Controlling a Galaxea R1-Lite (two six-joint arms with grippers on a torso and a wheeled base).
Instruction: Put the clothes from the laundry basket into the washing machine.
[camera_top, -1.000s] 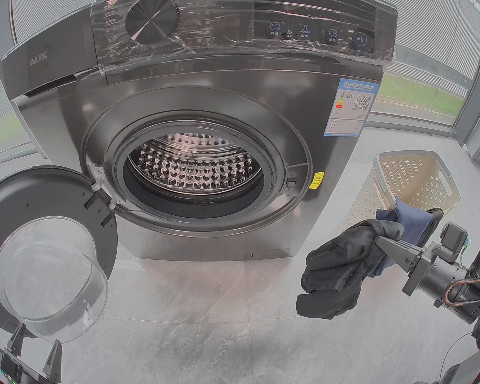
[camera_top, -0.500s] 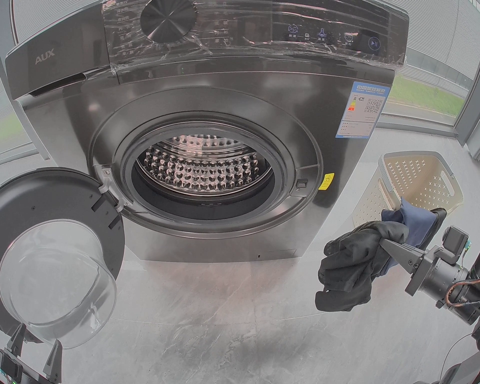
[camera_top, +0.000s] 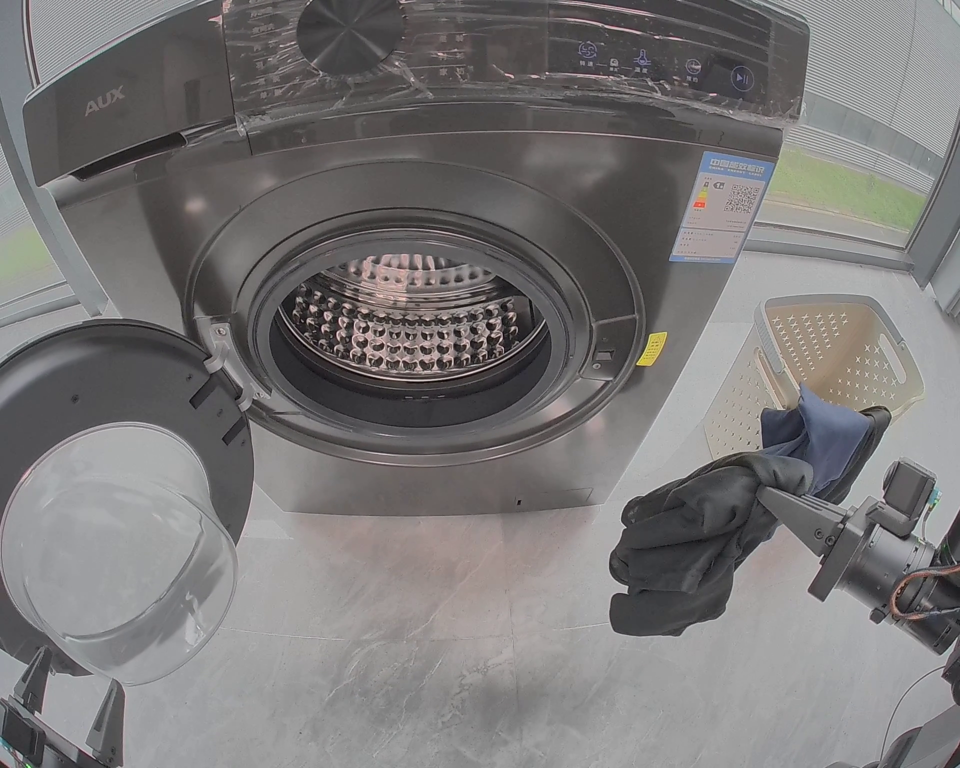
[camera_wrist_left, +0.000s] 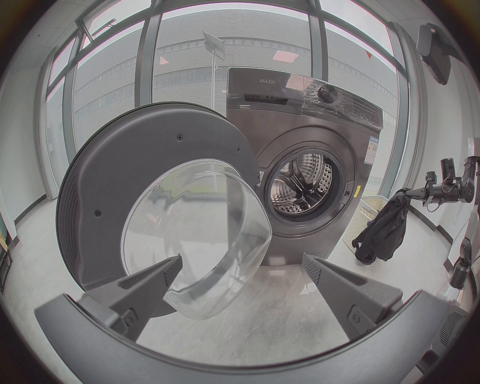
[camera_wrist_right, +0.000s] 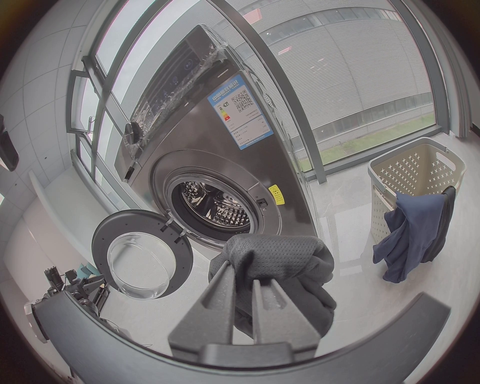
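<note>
I see the washer (camera_top: 450, 180), its door (camera_top: 110, 400) swung wide open. The basket (camera_top: 840, 340) stands to its right, blue cloth (camera_top: 820, 440) draped over the rim. My right pincer (camera_top: 775, 495) is clamped on a black garment (camera_top: 690, 540) hanging above the floor beside the basket. My left pincer (camera_wrist_left: 241, 259) is spread apart near the door, holding nothing.

Daylight is bright and even, coming through tall windows (camera_wrist_left: 200, 60) behind and beside the washer (camera_top: 450, 180). Shadows on the pale floor (camera_top: 420, 620) are soft and faint. Glare streaks the plastic film (camera_top: 480, 50) over the control panel, and the drum (camera_top: 410, 320) glints (its studs catch small highlights). The door glass (camera_top: 115, 550) carries pale reflections. Both wrist views bow straight lines strongly and go black at the corners.
</note>
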